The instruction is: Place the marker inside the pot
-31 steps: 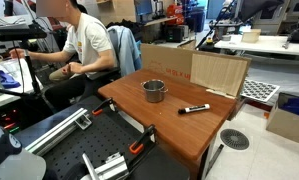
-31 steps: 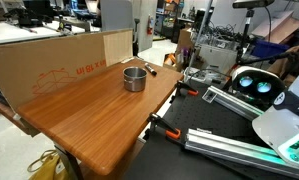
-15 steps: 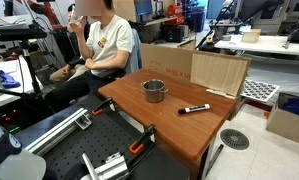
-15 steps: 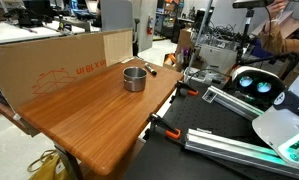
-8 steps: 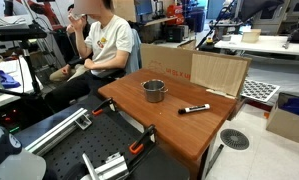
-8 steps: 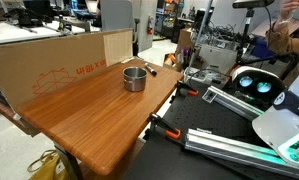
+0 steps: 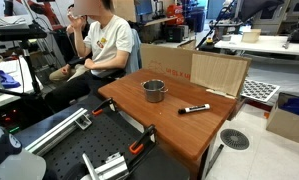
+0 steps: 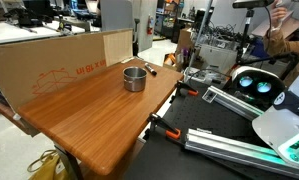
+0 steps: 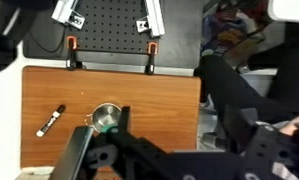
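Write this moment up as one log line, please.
marker: lying on wooden table, outside pot | pot: upright | placement: not yet done

Small round silver metal pot upright on brown wooden table, near middle. Short slim black marker flat on same table, well apart from pot. Brown cardboard sheet upright behind both, along table edge. In wrist view, marker left of pot; two orange-and-black clamps seemingly on table edge beyond.

Bright, even indoor light, soft shadows; all views small and slightly blurred.
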You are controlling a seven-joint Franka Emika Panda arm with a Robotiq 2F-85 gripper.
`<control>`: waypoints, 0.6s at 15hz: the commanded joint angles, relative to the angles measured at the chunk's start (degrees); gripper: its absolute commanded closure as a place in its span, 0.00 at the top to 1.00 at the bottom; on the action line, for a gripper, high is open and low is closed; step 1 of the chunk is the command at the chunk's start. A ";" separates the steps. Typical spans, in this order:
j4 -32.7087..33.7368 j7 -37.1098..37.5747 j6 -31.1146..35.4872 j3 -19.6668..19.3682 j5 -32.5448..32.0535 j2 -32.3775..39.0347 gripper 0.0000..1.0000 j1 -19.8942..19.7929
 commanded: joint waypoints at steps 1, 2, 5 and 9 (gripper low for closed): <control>3.06 -2.62 -0.60 -1.32 3.07 3.60 1.00 -1.02; 3.55 -2.94 -0.08 -1.65 3.81 4.48 1.00 -1.27; 6.29 -3.79 0.68 -2.80 5.74 8.85 1.00 -2.25; 8.53 -3.76 4.24 -4.09 8.05 14.62 1.00 -3.98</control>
